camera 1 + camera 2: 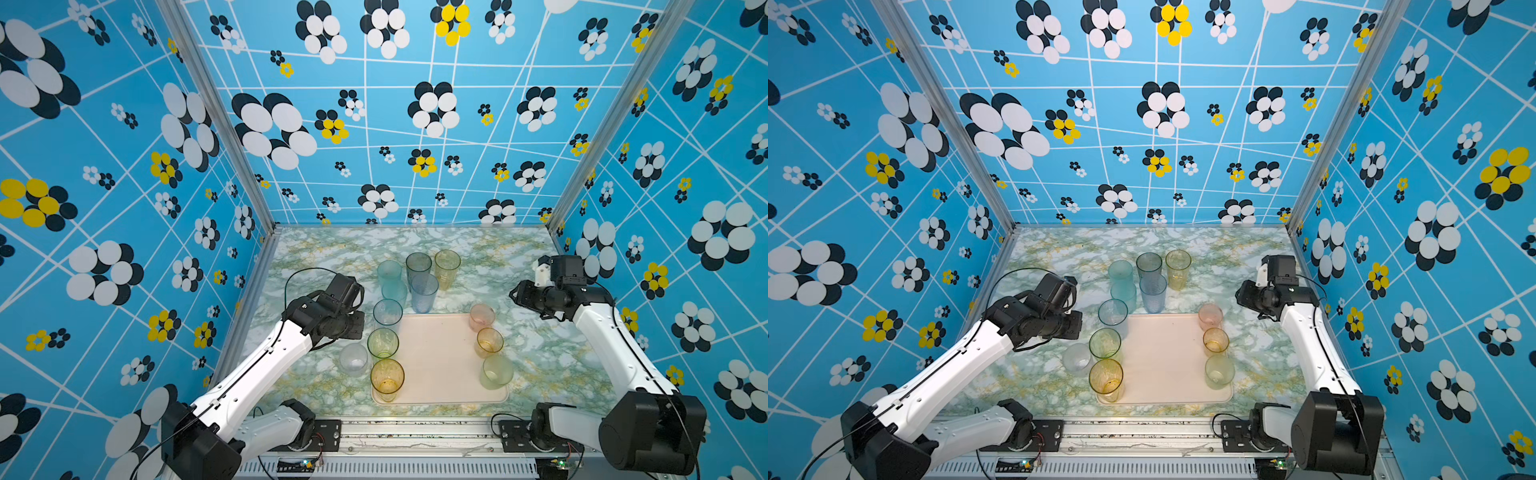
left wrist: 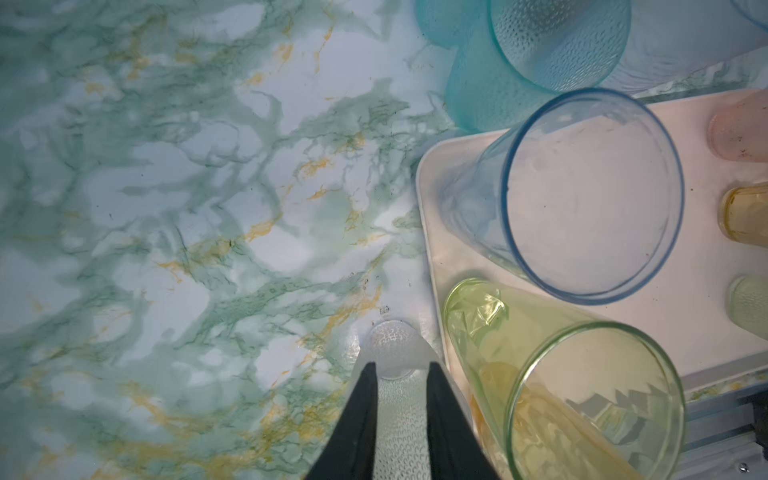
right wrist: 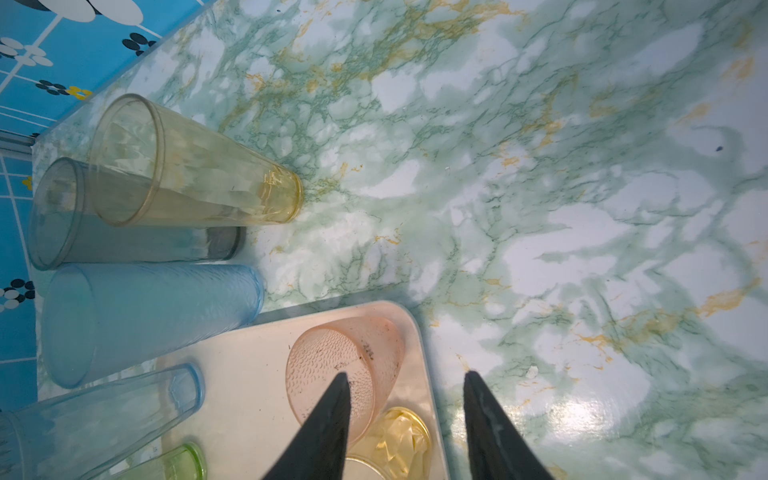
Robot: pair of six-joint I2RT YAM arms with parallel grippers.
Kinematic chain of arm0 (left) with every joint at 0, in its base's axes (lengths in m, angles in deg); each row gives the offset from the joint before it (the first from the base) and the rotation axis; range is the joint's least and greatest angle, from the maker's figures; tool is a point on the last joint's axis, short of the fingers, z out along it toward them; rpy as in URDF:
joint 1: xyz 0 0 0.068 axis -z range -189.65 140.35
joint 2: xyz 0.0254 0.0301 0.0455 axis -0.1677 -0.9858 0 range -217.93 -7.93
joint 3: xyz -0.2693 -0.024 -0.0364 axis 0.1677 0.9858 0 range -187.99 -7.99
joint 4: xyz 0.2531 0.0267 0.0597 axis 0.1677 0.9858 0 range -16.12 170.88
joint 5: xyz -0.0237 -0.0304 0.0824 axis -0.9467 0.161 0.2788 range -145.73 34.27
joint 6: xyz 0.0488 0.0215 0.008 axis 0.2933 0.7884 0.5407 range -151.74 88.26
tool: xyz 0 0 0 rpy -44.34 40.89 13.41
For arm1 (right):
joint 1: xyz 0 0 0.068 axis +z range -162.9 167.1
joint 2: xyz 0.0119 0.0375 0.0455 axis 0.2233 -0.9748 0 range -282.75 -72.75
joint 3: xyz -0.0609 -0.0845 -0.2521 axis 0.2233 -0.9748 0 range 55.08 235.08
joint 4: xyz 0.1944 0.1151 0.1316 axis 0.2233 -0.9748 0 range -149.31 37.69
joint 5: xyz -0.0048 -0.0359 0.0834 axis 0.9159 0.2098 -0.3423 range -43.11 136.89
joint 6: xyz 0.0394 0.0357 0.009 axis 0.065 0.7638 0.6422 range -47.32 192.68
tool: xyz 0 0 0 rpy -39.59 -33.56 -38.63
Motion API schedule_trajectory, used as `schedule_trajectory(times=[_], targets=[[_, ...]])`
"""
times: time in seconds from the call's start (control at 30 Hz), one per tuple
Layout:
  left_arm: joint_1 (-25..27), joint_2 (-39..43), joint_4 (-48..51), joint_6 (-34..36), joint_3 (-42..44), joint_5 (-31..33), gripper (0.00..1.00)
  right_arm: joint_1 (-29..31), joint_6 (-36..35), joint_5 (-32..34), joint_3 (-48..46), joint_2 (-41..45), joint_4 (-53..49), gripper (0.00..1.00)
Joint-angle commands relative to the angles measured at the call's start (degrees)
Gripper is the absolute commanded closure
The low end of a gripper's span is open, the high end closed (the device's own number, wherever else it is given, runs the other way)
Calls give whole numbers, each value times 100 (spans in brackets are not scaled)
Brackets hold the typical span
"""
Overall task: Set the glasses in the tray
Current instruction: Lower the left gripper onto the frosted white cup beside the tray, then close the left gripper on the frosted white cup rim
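The left gripper (image 2: 399, 374), narrowly parted and gripping nothing, is held over the clear short tumbler (image 2: 390, 345), which is left just beside the tray (image 1: 436, 357). Half the job is judged done: six are set along the tray's sides, and five tall tumblers (image 1: 424, 297) are clustered behind it. The right gripper (image 3: 407, 378) is held part open over the bare table to the right of the pink tumbler (image 3: 332, 353). The approach is crowded by the green tumbler (image 1: 382, 343).

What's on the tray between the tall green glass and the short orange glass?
Nothing; the tray is bare between the green glass and orange glass, in both top views.
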Motion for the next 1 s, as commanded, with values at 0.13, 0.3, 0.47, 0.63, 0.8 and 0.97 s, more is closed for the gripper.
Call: schedule_trajectory(times=[0.13,0.3,0.47,0.63,0.8,0.97], targets=[[-25,798,571,-757,533,-268,77,-12,-28,-199,-107,114,129,54],[-33,1033,844,-910,746,-90,77,-16,-28,-252,-127,101,172,53],[-49,969,743,-886,795,103,77,-3,-28,-287,-148,121,188,53],[-105,621,593,-754,809,78,77,-7,-37,-291,-171,198,190,53],[-159,326,433,-635,815,15,77,-8,-45,-311,-173,218,201,53],[-254,242,372,-588,841,11,77,-7,-45,-331,-174,207,202,53]])
